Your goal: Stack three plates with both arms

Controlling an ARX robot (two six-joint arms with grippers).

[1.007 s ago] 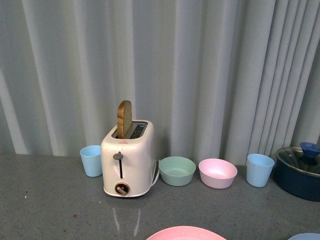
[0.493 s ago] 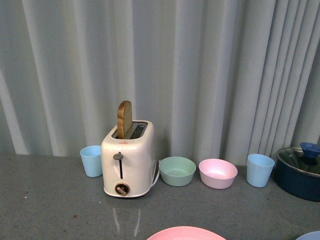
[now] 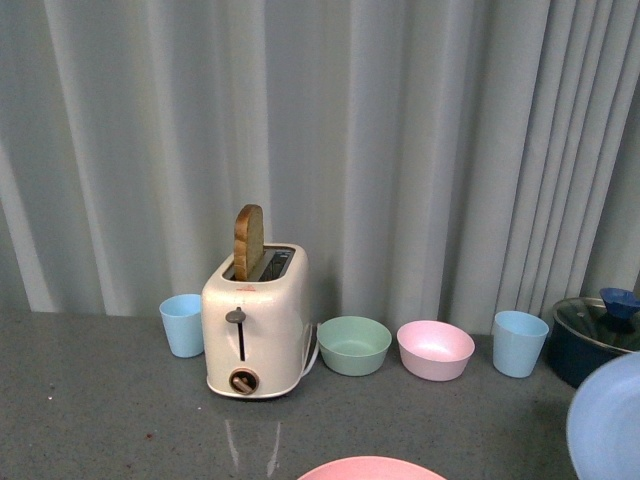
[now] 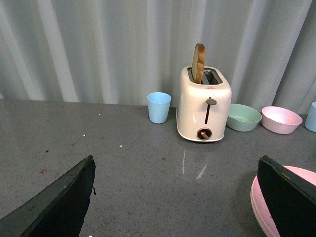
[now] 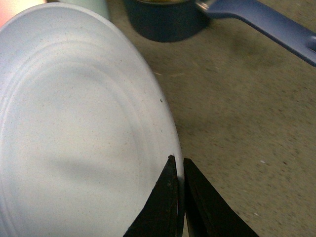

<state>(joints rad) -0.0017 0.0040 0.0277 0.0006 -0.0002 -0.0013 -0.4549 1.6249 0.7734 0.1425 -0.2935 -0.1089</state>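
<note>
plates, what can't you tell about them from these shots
- Cream round plate: in no view, whereabouts unknown.
- Pink round matte plate: cut by the front view's bottom edge; in the left wrist view a finger of the open left hand covers part.
- Light blue round matte plate: cut by the front view's right edge; the right wrist view shows the right hand pinching its rim, not how high it is held.
</note>
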